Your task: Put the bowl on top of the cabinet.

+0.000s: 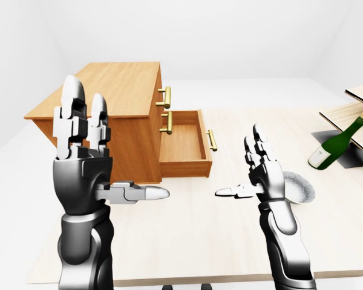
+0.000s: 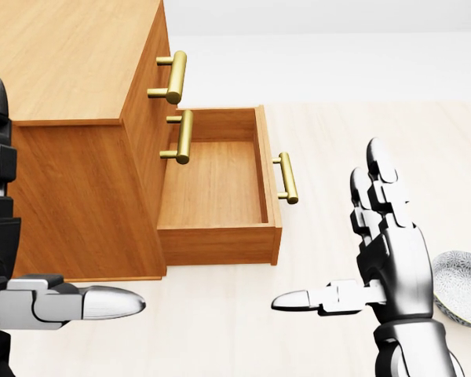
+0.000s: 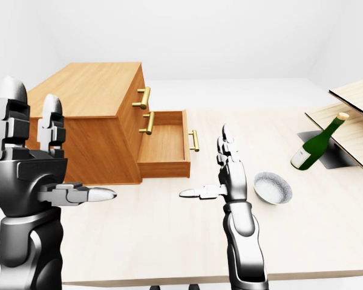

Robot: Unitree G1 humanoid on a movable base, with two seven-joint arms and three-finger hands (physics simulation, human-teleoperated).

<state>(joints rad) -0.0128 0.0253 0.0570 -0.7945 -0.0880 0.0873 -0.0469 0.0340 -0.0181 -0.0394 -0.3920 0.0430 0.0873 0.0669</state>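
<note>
- Nearest the cameras, on the left of the eye views, the left hand (image 1: 81,181) is held up with its palm upright. Its two fingers point straight up and its thumb points sideways toward the middle. It is fully spread and holds nothing.
- Across from it, the right hand (image 3: 233,178) mirrors that pose, with fingers extended, thumb out to the left, and nothing in its grasp.
- Just beyond that hand and to its right, the bowl (image 3: 272,187) sits upright on the pale wooden surface (image 3: 169,241). It is clear of the fingers and well apart from the cabinet.
- Farther off on the left stands the cabinet (image 3: 91,90), with its lowest drawer (image 2: 216,177) pulled out toward the bowl's side.
- Farthest right, a green bottle (image 3: 314,145) leans beside slanted boards.
- The reach for the bowl looks like the step in hand, and no grasp has begun. Next, the right hand probably needs to drop rightward onto the rim and close. It would then lift high enough to clear the jutting drawer before it reaches the cabinet's top.
</note>
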